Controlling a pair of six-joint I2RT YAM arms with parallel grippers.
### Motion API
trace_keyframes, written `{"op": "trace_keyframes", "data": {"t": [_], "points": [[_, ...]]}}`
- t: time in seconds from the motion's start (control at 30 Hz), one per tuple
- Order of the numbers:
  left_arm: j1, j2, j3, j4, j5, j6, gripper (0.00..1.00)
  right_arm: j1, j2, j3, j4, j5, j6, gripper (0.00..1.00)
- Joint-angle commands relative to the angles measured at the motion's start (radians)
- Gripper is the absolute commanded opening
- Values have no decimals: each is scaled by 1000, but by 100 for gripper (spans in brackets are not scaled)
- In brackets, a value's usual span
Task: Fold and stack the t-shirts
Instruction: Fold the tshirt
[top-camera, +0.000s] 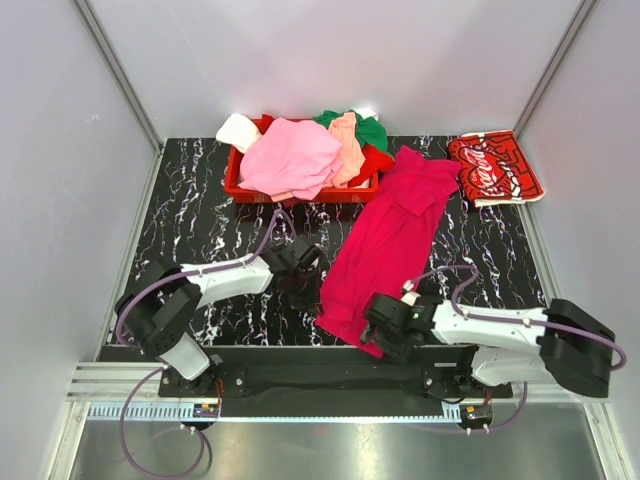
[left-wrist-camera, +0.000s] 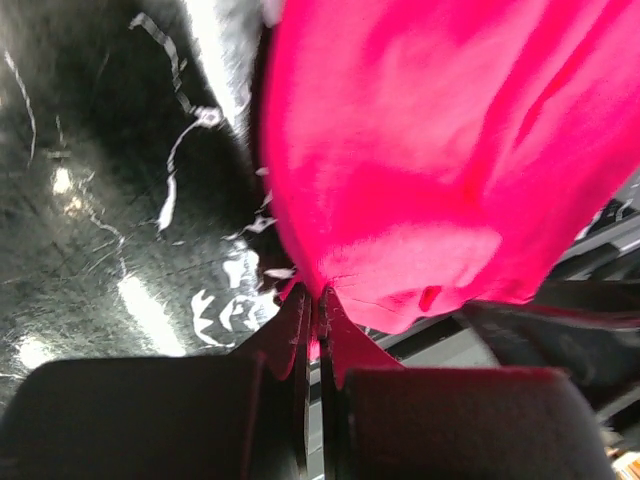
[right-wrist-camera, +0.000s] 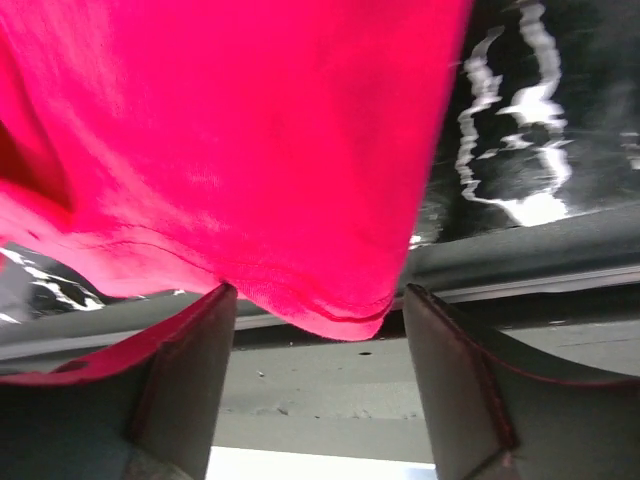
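A magenta t-shirt (top-camera: 390, 235) is lying stretched diagonally across the black marbled table (top-camera: 200, 230), running from beside the red basket (top-camera: 232, 182) down to the near edge. The left claw (left-wrist-camera: 315, 300) is pinching the shirt's side edge, jaws narrow on the cloth. The right claw (right-wrist-camera: 315, 305) is straddling the bottom hem, jaws wide, gripping nothing. If it closes too shallow, the hem may slip free and the fold go crooked.

A basket (top-camera: 245, 192) at the bench's (top-camera: 200, 230) back holds heaped tees (top-camera: 295, 158). A spread tee (top-camera: 385, 245) lies right of it; a corner tee (top-camera: 495, 168), seemingly folded, farther right.
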Motion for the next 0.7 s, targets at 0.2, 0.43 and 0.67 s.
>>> {"op": "trace_keyframes", "data": {"t": [0.2, 0.43, 0.67], "points": [[6, -19, -70, 131, 82, -32, 0, 11, -175, -158, 86, 131, 154, 63], [6, -16, -92, 153, 88, -42, 0, 10, -96, -143, 102, 151, 138, 52], [-17, -45, -113, 159, 113, -60, 0, 10, -207, -76, -43, 188, 59, 0]]}}
